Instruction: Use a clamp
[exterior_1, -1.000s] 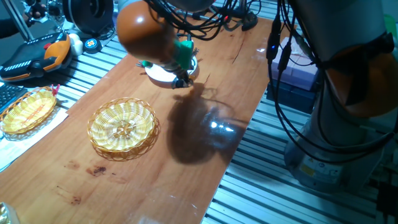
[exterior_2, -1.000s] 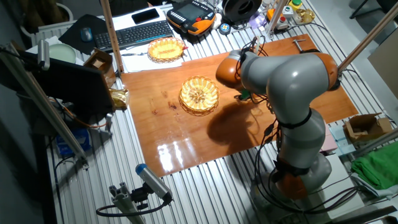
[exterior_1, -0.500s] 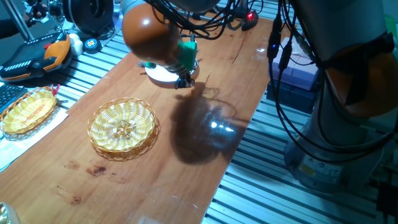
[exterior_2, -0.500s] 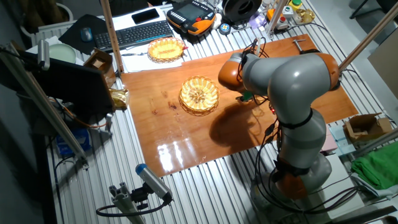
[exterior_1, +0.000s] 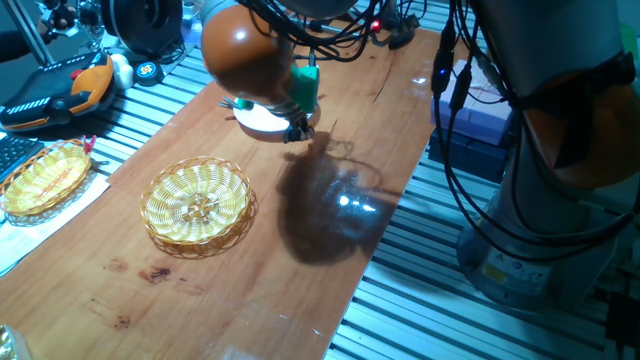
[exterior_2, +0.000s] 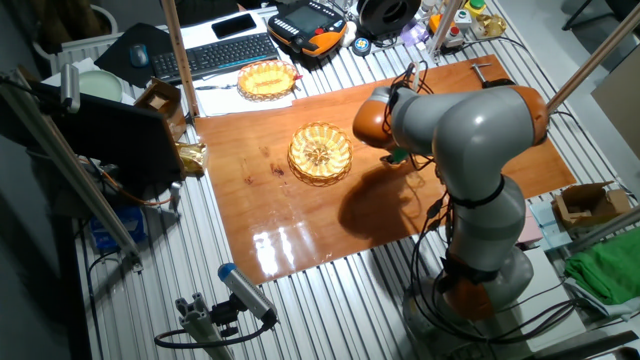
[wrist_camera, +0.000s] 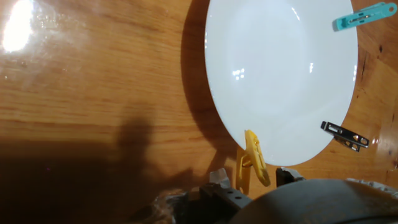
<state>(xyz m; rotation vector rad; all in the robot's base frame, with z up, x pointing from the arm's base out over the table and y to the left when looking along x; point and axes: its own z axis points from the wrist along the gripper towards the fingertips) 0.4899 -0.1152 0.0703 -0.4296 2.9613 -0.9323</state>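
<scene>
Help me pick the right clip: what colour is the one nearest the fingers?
Yellow clip, clearest in the hand view.

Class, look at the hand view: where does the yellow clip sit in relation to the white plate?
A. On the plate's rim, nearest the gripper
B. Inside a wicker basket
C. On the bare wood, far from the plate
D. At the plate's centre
A: the yellow clip sits at the white plate's lower rim, just above the gripper.

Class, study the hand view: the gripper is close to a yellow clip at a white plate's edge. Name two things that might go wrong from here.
1. The yellow clip sits on the white plate's rim, so closing fingers may hit the rim, shifting the plate or knocking the clip off.
2. The gripper is at the frame's bottom edge; alignment is hard to judge, and a slanted pinch might let the clip slip.
</scene>
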